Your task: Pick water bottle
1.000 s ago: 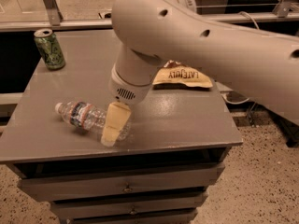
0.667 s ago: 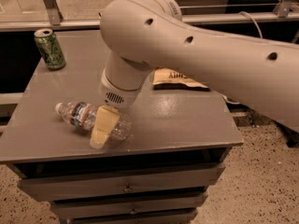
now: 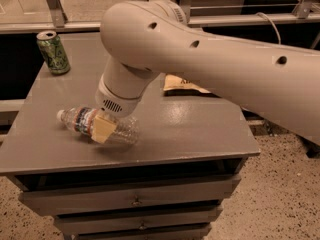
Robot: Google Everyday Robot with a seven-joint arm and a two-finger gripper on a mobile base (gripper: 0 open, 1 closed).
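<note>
gripper (image 3: 104, 129) further left, over water bottle (image 3: 80, 120)

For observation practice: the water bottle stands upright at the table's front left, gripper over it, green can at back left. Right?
No: the camera view shows the water bottle lying on its side. The gripper is over it, green can back left.

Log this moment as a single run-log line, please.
gripper: at water bottle middle | water bottle: on its side, cabinet top | green can: upright, far-left corner
</note>
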